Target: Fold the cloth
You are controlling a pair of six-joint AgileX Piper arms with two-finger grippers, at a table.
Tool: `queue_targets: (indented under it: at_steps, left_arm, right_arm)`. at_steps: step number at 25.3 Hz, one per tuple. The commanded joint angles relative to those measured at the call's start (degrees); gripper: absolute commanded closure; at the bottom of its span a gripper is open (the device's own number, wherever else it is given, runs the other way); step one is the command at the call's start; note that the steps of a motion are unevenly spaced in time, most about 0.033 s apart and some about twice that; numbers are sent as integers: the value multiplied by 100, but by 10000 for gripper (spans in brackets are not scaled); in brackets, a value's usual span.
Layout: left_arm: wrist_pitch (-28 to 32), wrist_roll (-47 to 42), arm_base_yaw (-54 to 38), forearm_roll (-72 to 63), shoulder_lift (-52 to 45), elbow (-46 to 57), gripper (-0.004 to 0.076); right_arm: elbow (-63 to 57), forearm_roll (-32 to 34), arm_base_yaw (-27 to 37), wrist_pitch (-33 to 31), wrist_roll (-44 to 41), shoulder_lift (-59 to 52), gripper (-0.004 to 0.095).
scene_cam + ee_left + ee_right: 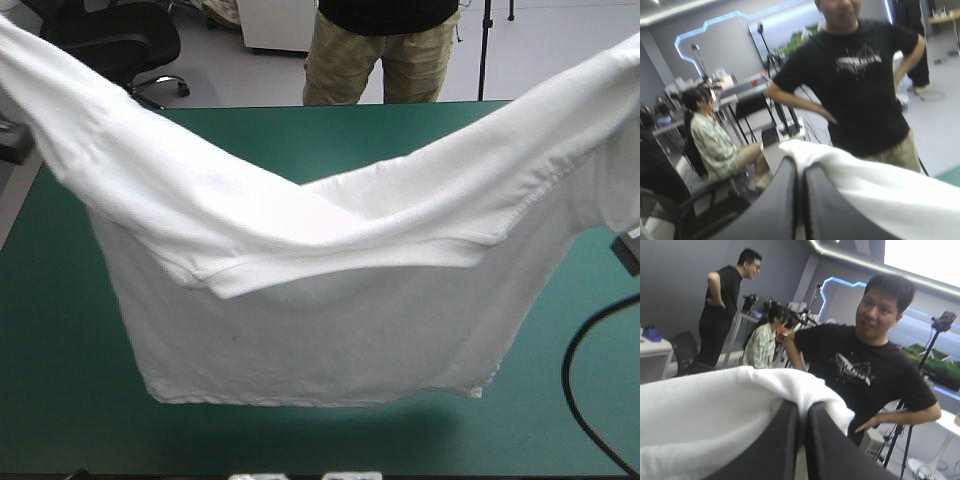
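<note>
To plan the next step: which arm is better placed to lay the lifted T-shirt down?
Neither: left gripper and right gripper are both shut on the T-shirt, sagging between them over the table. Probably both lower together.

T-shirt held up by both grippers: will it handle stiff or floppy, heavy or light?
Likely very floppy: the T-shirt sags deeply between its held ends. Probably light: the left gripper and right gripper each carry it by a small pinch.
</note>
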State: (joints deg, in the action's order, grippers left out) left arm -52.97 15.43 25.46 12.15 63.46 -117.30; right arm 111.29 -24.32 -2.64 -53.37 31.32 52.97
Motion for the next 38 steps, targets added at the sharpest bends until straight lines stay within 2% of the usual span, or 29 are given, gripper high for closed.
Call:
queue_targets:
  at_steps: [1, 4, 6, 9, 11, 14, 18, 24, 25, 27, 28, 29, 30, 31, 32, 33, 34, 36, 37, 38]
  left_arm:
    - [34, -120, 21, -5, 220, 555, 741]
    - [50, -402, 21, 4, 442, 1320, 741]
    - [206, -402, 21, 102, 673, 1871, 741]
    - [853, -740, 21, 653, 1119, 2527, 741]
    - [1542, -1543, 7, 1418, 1499, 2779, 741]
    - [2381, -2352, -97, 2254, 2088, 2731, 741]
    - [3320, -2452, -326, 2345, 2871, 2498, 741]
    - [4095, -2655, -616, 2295, 3730, 2370, 741]
    - [4103, -2699, -664, 2256, 3845, 2370, 741]
    - [4091, -3050, -753, 2245, 4113, 2358, 726]
    - [4101, -3188, -800, 2137, 4275, 2334, 659]
    - [4092, -3240, -829, 2063, 4320, 2326, 617]
    - [4092, -3236, -830, 1909, 4405, 2326, 484]
    - [4082, -3236, -839, 1957, 4405, 2326, 427]
    - [4063, -3236, -839, 2019, 4398, 2300, 312]
    - [3821, -3236, -839, 2019, 4341, 2178, 281]
    - [3530, -3236, -839, 1989, 4265, 2017, 286]
    - [2789, -3049, -818, 1770, 3939, 1830, 288]
    - [2219, -2445, -819, 1234, 3628, 1830, 292]
    - [1865, -2047, -819, 893, 3456, 1830, 305]
  right_arm:
    - [75, 10, 7, -174, -75, 456, 921]
    - [-54, 10, 7, -680, -219, 899, 921]
    - [-264, 13, 7, -739, -231, 1177, 921]
    - [-631, 233, 7, -431, -217, 1711, 921]
    - [-798, 469, 7, -22, -217, 2151, 921]
    - [-787, 456, 7, 490, -208, 2824, 921]
    - [-565, 149, 7, 954, 34, 3751, 921]
    - [-34, 138, 7, 1143, 51, 4909, 920]
    - [72, 150, 7, 1143, 51, 5080, 913]
    - [347, 150, 7, 1133, 51, 5508, 818]
    - [447, 150, 7, 1159, 51, 5699, 730]
    - [477, 150, 7, 1185, 51, 5783, 683]
    - [490, 175, 7, 1283, 92, 5873, 581]
    - [490, 253, 18, 1339, 92, 5898, 523]
    - [490, 386, 30, 1486, 92, 5865, 412]
    - [502, 458, 61, 1505, -12, 5785, 336]
    - [528, 458, 77, 1311, -96, 5665, 311]
    - [585, 458, 77, 375, -127, 5366, 341]
    - [585, 414, 77, -492, -281, 5149, 390]
    - [585, 414, 77, -844, -407, 5063, 421]
